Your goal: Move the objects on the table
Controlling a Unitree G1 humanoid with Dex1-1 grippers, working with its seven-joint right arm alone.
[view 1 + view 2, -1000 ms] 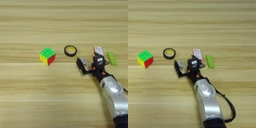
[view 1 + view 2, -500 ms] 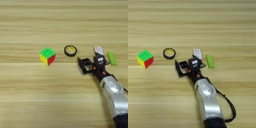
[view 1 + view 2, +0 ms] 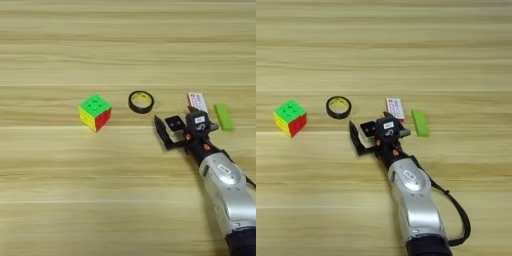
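Observation:
My right gripper point(image 3: 176, 131) rests low over the table point(image 3: 60, 200), right of centre, and stands open. A small white cube with a black face point(image 3: 174, 125) sits between its fingers, close to the right one, with a thin gap to the left finger point(image 3: 161, 132). The multicoloured puzzle cube point(image 3: 95, 112) stands well to the left, green face up. A flat light-green block point(image 3: 223, 117) lies just right of the gripper, apart from it. In the right eye view the same small cube point(image 3: 369, 129) shows beside the gripper point(image 3: 370, 136).
A black tape ring point(image 3: 141, 101) lies up and left of the gripper. A flat red-and-white card point(image 3: 197, 101) lies just behind it. My silver forearm point(image 3: 227, 190) comes in from the bottom right corner.
The gripper has stayed almost in place. One second ago only a white patch showed between the fingers; now the small cube's black face is plainly in sight there.

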